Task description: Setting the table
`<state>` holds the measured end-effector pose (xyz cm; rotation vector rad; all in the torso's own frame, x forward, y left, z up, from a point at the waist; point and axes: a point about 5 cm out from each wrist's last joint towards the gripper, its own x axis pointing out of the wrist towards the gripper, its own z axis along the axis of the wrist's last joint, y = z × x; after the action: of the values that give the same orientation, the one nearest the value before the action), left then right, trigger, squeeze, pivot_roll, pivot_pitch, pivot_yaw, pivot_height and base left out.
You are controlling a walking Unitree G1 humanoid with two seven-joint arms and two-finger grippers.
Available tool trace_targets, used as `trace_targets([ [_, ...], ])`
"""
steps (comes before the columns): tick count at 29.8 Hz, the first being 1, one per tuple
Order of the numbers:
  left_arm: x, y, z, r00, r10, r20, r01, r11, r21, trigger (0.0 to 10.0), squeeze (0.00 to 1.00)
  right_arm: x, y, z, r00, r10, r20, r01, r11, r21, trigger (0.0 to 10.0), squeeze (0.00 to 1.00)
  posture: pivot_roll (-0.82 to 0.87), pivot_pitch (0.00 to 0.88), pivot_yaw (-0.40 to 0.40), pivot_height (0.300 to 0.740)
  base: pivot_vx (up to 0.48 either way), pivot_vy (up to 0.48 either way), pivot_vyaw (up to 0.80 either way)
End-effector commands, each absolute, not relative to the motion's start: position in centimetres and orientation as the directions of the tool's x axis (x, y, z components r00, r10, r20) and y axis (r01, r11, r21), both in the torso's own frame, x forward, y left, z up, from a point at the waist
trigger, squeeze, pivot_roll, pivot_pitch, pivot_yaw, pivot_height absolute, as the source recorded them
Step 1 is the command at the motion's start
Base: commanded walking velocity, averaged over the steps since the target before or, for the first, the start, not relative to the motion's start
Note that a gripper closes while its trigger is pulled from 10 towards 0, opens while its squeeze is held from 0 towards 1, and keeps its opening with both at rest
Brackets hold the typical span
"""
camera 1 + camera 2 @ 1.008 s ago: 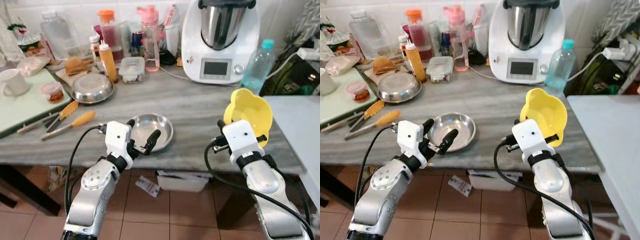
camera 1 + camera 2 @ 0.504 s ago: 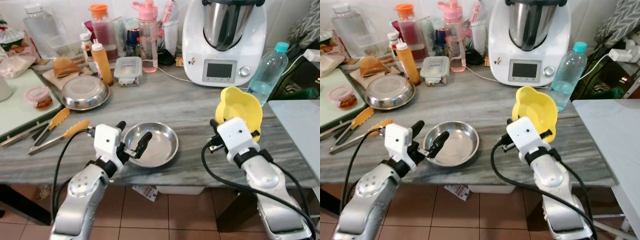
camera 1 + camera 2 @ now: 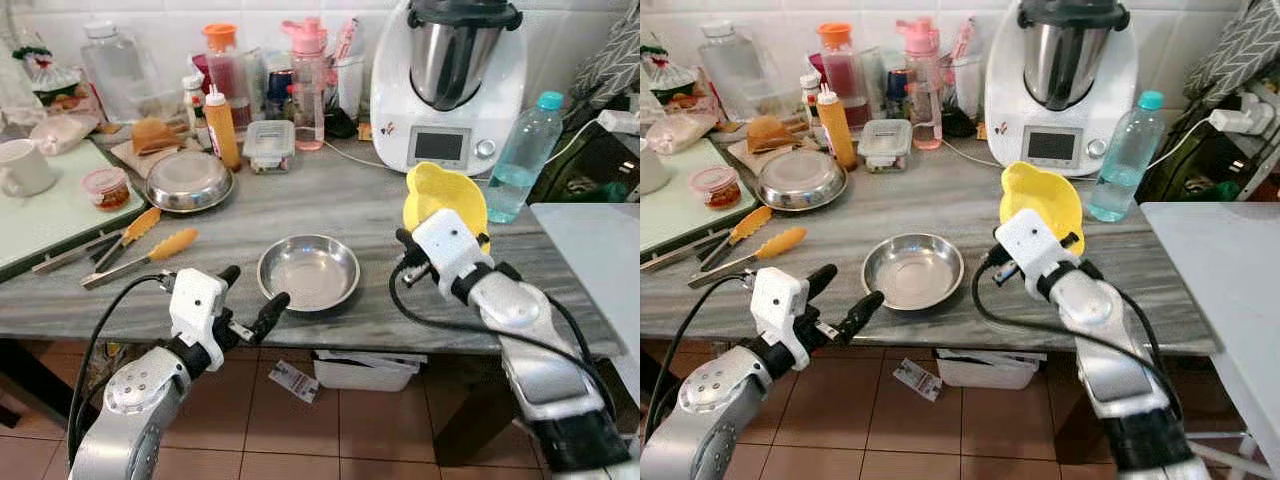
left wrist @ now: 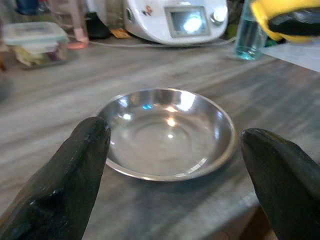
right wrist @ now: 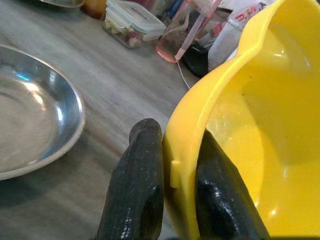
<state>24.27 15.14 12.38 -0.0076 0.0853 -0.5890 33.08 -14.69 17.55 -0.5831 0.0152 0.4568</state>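
A small empty steel bowl sits on the grey marble counter near its front edge. My left gripper hangs open just off the counter's front edge, a little short of the bowl, with nothing between its fingers. In the left wrist view the steel bowl lies straight ahead between the spread fingers. My right gripper is shut on the rim of a yellow plastic bowl, held tilted above the counter just right of the steel bowl.
At the counter's back stand a white kitchen machine, a water bottle, jars, a squeeze bottle and a food box. A larger steel dish, orange tongs and a mug lie left. A grey table adjoins on the right.
My left gripper has drawn back from the steel bowl's rim toward the counter edge. The right gripper has carried the yellow bowl left, closer to the steel bowl. The camera has shifted.
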Motion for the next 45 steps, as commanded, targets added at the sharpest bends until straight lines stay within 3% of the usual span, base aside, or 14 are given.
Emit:
trace_targets([
  [1, 23.9, 14.9, 12.8, 0.802, -0.592, -0.078, 0.591, 0.806, -0.03, 10.0, 0.0, 34.5, -14.6, 18.2, 0.897, 0.416, -0.146, -0.424, 0.72, -0.549, 10.0, 0.0, -0.04, 0.074, 0.028, 0.74, 0.0, 0.0, 0.0],
  [8, 23.4, 14.8, 12.9, 0.785, -0.612, -0.092, 0.612, 0.79, -0.039, 10.0, 0.0, 36.8, -13.8, 18.0, 0.886, 0.419, -0.199, -0.458, 0.718, -0.524, 10.0, 0.0, -0.02, 0.09, 0.033, 0.74, 0.0, 0.0, 0.0],
  [18, 21.8, 15.0, 12.8, 0.745, -0.65, -0.149, 0.65, 0.758, -0.057, 10.0, 0.0, 39.0, -11.3, 18.1, 0.812, 0.528, -0.25, -0.581, 0.688, -0.434, 10.0, 0.0, 0.04, 0.121, 0.004, 0.74, 0.0, 0.0, 0.0],
  [23, 21.2, 15.2, 12.8, 0.75, -0.639, -0.169, 0.639, 0.767, -0.062, 10.0, 0.0, 39.5, -9.6, 18.5, 0.773, 0.579, -0.259, -0.627, 0.634, -0.452, 10.0, 0.0, 0.07, 0.131, -0.006, 0.74, 0.0, 0.0, 0.0],
  [28, 20.8, 15.2, 12.6, 0.762, -0.621, -0.186, 0.621, 0.781, -0.066, 10.0, 0.0, 39.8, -8.4, 19.1, 0.776, 0.578, -0.253, -0.597, 0.544, -0.589, 10.0, 0.0, 0.1, 0.125, -0.016, 0.74, 0.0, 0.0, 0.0],
  [31, 20.7, 15.3, 12.6, 0.774, -0.605, -0.184, 0.605, 0.794, -0.065, 10.0, 0.0, 39.9, -7.9, 19.6, 0.774, 0.592, -0.223, -0.597, 0.564, -0.571, 10.0, 0.0, 0.1, 0.121, -0.019, 0.74, 0.0, 0.0, 0.0],
  [36, 21.9, 16.1, 13.0, 0.861, -0.487, -0.145, 0.491, 0.871, -0.015, 10.0, 0.0, 39.5, -7.7, 19.2, 0.776, 0.613, -0.148, -0.574, 0.591, -0.567, 10.0, 0.0, 0.11, 0.105, -0.022, 0.74, 0.0, 0.0, 0.0],
  [45, 24.5, 16.5, 13.5, 0.946, -0.317, -0.066, 0.32, 0.947, 0.027, 10.0, 0.0, 37.2, -9.8, 18.1, 0.839, 0.542, 0.036, -0.444, 0.722, -0.531, 10.0, 0.0, 0.06, 0.064, -0.007, 0.74, 0.0, 0.0, 0.0],
])
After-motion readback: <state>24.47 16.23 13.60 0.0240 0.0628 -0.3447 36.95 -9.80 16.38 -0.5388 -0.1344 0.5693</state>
